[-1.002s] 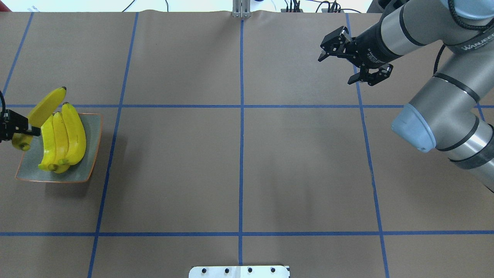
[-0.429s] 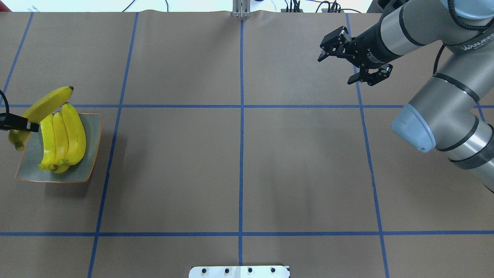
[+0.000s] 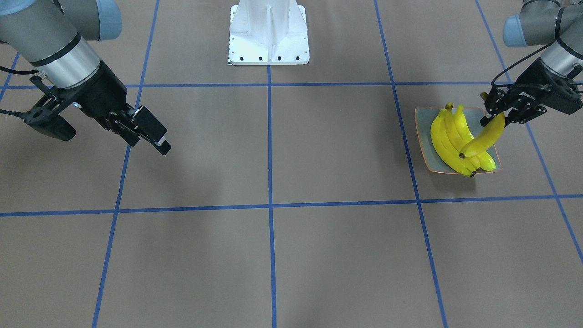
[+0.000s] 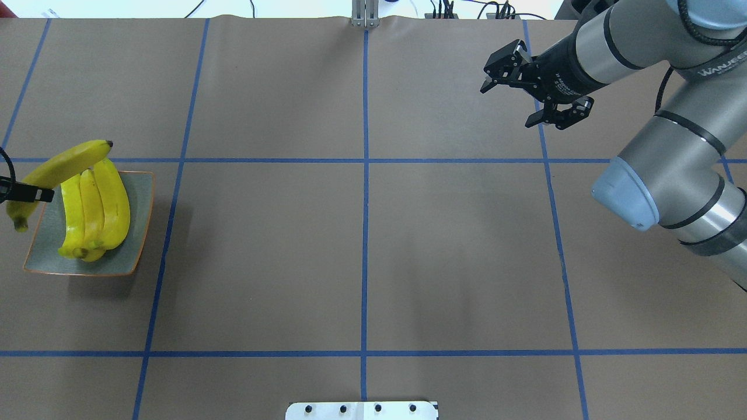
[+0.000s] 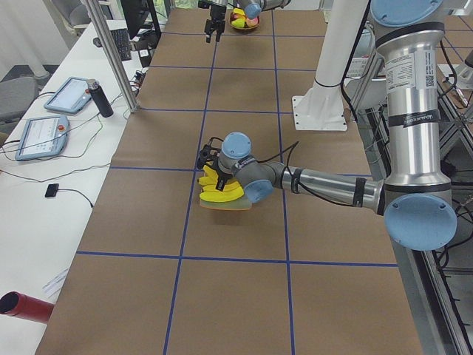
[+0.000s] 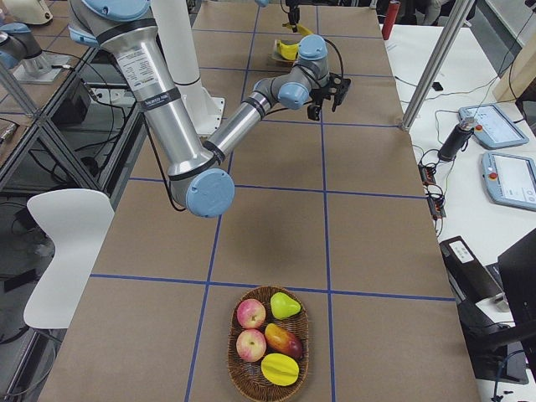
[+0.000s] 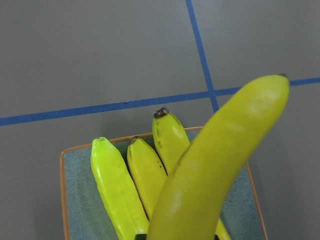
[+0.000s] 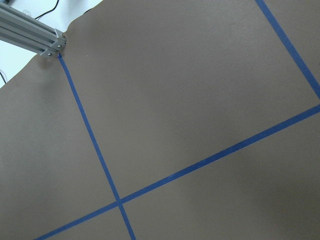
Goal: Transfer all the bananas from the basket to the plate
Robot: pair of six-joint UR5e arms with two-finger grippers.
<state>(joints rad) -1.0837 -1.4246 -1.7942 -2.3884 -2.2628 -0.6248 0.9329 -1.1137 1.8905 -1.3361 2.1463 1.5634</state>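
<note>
The grey-blue plate [image 4: 137,221] with an orange rim sits at the table's left edge. Three bananas [image 4: 93,213] lie side by side on it. My left gripper [image 4: 23,192] is shut on a fourth banana [image 4: 64,166], which hangs tilted above the plate's left side and over the others. In the front-facing view this held banana [image 3: 485,139] crosses the three bananas [image 3: 448,136] on the plate [image 3: 426,123]. My right gripper [image 4: 508,106] hovers open and empty at the far right. The basket [image 6: 237,360] at the table's right end holds other fruit and no bananas.
The white robot base [image 3: 268,32] stands at the table's near-robot edge. An aluminium post [image 4: 365,14] rises at the far edge. In the basket lie apples [image 6: 251,314], a pear and other fruit. Tablets and a bottle [image 5: 100,96] sit on a side bench.
The held banana has swung flatter, its dark tip moving right and down towards the plate. My left gripper has moved slightly forward. The right arm has not moved.
</note>
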